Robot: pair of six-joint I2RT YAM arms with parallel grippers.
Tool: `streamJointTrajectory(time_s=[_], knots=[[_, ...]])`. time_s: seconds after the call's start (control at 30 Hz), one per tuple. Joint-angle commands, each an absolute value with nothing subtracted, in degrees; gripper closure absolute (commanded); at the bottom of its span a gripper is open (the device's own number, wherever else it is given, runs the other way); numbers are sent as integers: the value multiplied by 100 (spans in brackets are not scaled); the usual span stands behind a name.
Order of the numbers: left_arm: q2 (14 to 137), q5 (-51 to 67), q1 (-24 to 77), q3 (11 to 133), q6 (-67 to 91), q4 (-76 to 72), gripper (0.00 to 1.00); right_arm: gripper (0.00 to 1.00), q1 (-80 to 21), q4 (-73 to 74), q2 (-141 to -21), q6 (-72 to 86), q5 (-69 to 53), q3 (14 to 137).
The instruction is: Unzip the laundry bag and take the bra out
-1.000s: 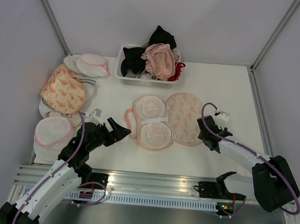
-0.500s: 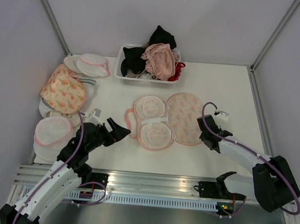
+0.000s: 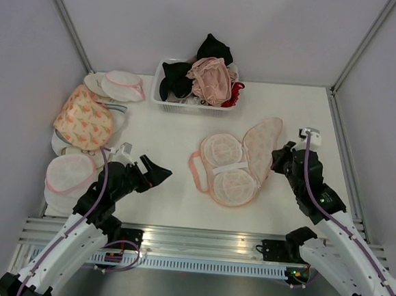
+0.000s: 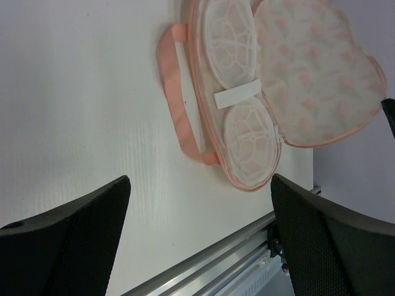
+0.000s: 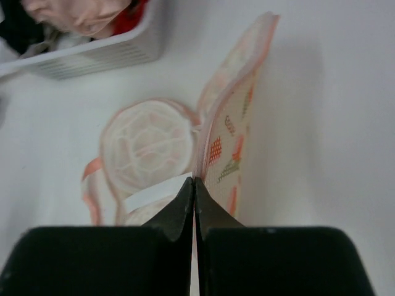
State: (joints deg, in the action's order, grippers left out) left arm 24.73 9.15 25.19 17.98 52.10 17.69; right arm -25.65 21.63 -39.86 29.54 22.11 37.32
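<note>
Right gripper (image 3: 278, 159) (image 5: 194, 191): jaws pinched together on the rim of the laundry bag's printed lid, holding it up on edge.
Left gripper (image 3: 156, 172) (image 4: 200, 228): spread wide, holding nothing, above the table left of the bag.
Laundry bag (image 3: 232, 170) (image 4: 247, 117) (image 5: 231, 148): unzipped, mid-table, mesh half lying flat.
Bra (image 3: 211, 80) (image 5: 80, 12): pale pink, atop the pile in the white basket (image 3: 187, 107).

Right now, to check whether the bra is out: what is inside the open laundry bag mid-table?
Inside the laundry bag, two white mesh cups and a white strap across them show. Whatever lies under the mesh is covered.
</note>
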Motion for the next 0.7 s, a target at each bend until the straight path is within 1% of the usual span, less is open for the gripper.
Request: streamJointTrajectory(time_s=[0.0,0.03,0.07,0.1,0.13,0.17,0.23,0.3,0.37,0.43,0.47,0.5,0.53,0.63,0.67], knots=[[2382,835,2496,1995,5115,1758,3,99,-2610,1126,-4612,2021,-507,3919],[2382,835,2496,1969,5159,1767,3,100,-2715,1029,-4858,1995,-901,3955],[2338,844,2496,1951,5185,1758,3,99,-2812,611,-5304,1952,-1697,3929],[2312,844,2496,1925,5220,1758,3,100,-2969,337,-5509,1960,-1862,3807],[2285,835,2496,1890,5273,1767,3,100,-3397,-162,-5702,1943,-2037,3736],[2268,835,2496,1864,5273,1767,3,100,-3619,-358,-6104,1881,-2152,3692],[2189,835,2496,1828,5326,1767,3,100,-4076,-1033,-6511,2003,-2705,3490],[2136,835,2496,1802,5352,1767,3,100,-4227,-1527,-7021,2231,-3406,3306],[2109,835,2496,1784,5370,1775,3,100,-4438,-1705,-7311,2233,-3655,3287],[2101,844,2496,1775,5379,1784,3,99,-4622,-1470,-7391,2048,-3920,3357],[2101,844,2496,1775,5388,1784,3,83,-4640,-1337,-7348,2004,-3876,3401],[2109,835,2496,1775,5370,1784,3,26,-4641,-1171,-7278,1934,-3728,3471],[2101,835,2496,1793,5361,1784,3,2,-4641,-864,-7069,1916,-3248,3506],[2144,817,2496,1802,5344,1784,3,2,-4632,-380,-6655,2029,-2446,3647],[2162,809,2496,1810,5335,1775,3,2,-4641,-291,-6375,2100,-1930,3691]])
